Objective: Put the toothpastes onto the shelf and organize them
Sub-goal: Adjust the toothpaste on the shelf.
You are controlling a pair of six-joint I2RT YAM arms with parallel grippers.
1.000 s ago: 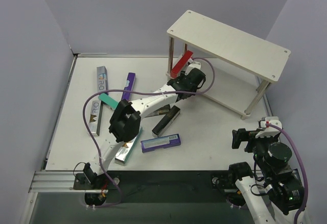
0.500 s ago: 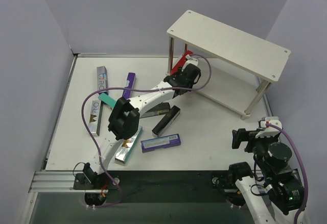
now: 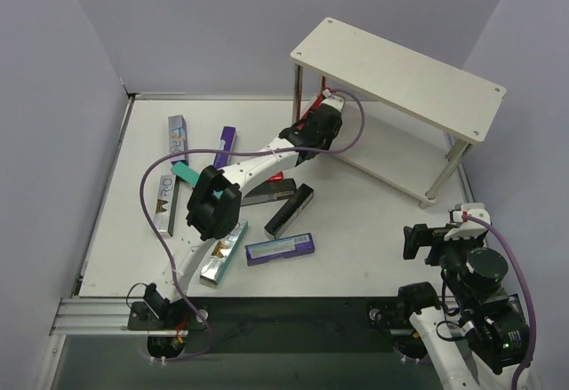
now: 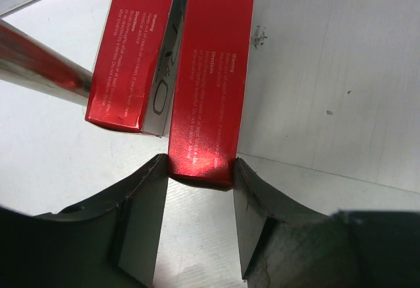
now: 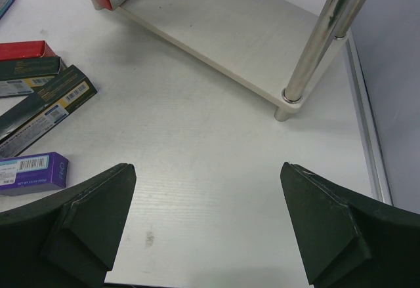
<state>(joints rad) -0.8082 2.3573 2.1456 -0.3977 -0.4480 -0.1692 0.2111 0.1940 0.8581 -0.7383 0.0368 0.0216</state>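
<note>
**Desk:** Walk me across, left to right.

**Me:** Left of the shelf [image 3: 400,75], the loose cartons [image 3: 280,249] lie scattered on the tabletop [image 3: 364,221], waiting their turn. At the shelf's left end, my left tool [image 4: 200,170] is clamped tight on the short end of a red carton [image 4: 211,71], with a finger on each narrow side. That grip lets me slide it lengthwise under the top board.

**Desk:** Why that line?

**Me:** A second red carton [image 4: 131,58] already lies on the lower board [image 5: 223,32], just inside the shelf's metal leg [image 4: 39,65]. I'm holding mine parallel and just beside it so the two make a tidy row. I can't quite tell from the wrist view whether mine is resting on the board or hanging just above it.

**Desk:** And on the shelf's right?

**Me:** On the near side of the shelf's right leg, my right tool [image 5: 205,170] is spread as wide as it goes with nothing in it. It's parked out of the way.

**Desk:** What has changed in the last second?

**Me:** The left tool has pushed further in under the shelf. Before, the red carton stood out plainly by the leg, and now the overhead view shows only a sliver of it. The loose cartons and the right arm haven't moved.
</note>
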